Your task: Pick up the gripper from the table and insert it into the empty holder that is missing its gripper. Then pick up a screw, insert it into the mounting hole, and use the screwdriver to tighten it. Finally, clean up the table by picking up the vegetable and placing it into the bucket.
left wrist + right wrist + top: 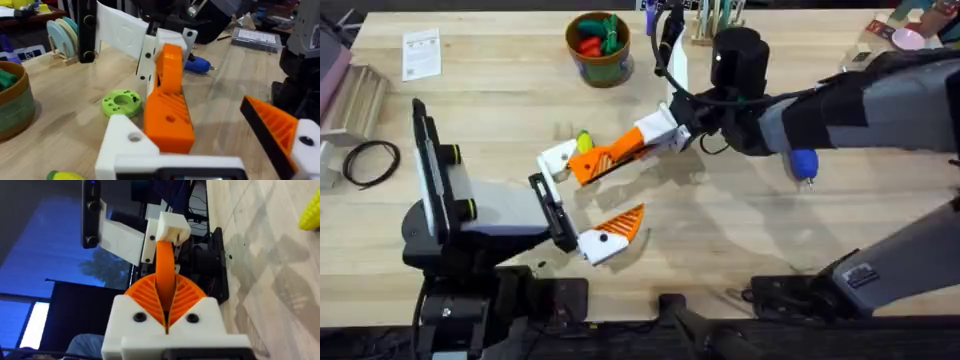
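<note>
Gripper wedge (pixel 605 160), clamped in the right gripper (pixel 620 155), lies long axis pointing toward the left gripper (pixel 582 205), whose wide-open jaws present the empty white holder (pixel 558 157) just at the wedge's tip.

On the bench (pixel 500 120), the right hand (pixel 620 155) reaches in from the right, closed on the gripper (pixel 605 160) beside the holder (pixel 558 158). The vegetable (pixel 584 142) lies just behind it. The left hand (pixel 582 205) is nearer. The screwdriver (pixel 804 165) lies right; the bucket (pixel 599 47) stands far.
</note>
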Available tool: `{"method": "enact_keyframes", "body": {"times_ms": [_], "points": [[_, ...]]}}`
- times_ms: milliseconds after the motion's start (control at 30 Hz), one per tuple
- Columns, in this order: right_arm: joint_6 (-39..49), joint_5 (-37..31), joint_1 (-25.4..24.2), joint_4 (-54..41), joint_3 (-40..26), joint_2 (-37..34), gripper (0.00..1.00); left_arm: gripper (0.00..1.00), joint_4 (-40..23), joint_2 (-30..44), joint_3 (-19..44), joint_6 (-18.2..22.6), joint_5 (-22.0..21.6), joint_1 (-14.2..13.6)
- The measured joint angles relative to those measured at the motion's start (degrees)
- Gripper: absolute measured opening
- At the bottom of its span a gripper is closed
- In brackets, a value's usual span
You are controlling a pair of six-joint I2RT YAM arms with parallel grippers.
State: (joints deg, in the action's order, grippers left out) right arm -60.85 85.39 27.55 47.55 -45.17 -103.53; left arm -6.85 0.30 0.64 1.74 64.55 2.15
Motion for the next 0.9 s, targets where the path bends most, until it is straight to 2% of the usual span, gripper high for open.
{"method": "enact_keyframes", "body": {"times_ms": [900], "points": [[-2.4,-2.9,1.8,-0.5,-2.4,-2.0,0.008,0.985,0.2,0.0,0.0,0.4,-1.2,0.4]]}}
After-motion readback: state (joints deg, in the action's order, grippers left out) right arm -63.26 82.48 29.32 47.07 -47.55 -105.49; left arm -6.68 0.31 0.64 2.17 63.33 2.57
